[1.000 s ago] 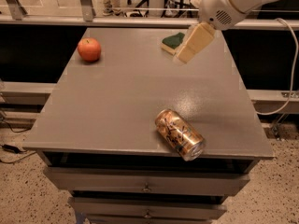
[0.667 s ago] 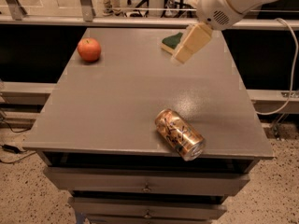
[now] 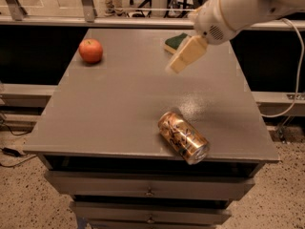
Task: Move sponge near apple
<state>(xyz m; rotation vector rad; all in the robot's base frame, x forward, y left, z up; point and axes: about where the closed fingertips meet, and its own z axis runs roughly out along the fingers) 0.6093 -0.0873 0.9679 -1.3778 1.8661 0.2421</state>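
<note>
The sponge (image 3: 174,42), dark green on top with a pale yellow base, lies flat at the far right of the grey table (image 3: 119,104). The red-orange apple (image 3: 90,50) sits at the far left of the table, well apart from the sponge. My gripper (image 3: 178,64), cream-coloured on a white arm (image 3: 233,11) that reaches in from the upper right, hangs just in front of and well above the sponge and covers its right edge. It holds nothing that I can see.
A gold-brown drink can (image 3: 184,137) lies on its side near the table's front edge, right of centre. Drawers (image 3: 148,192) sit under the tabletop. A railing (image 3: 86,4) runs behind the table. A cable (image 3: 295,80) hangs at the right.
My gripper has shifted a little to the left and down, toward the front of the sponge. The sponge, apple and can have not moved.
</note>
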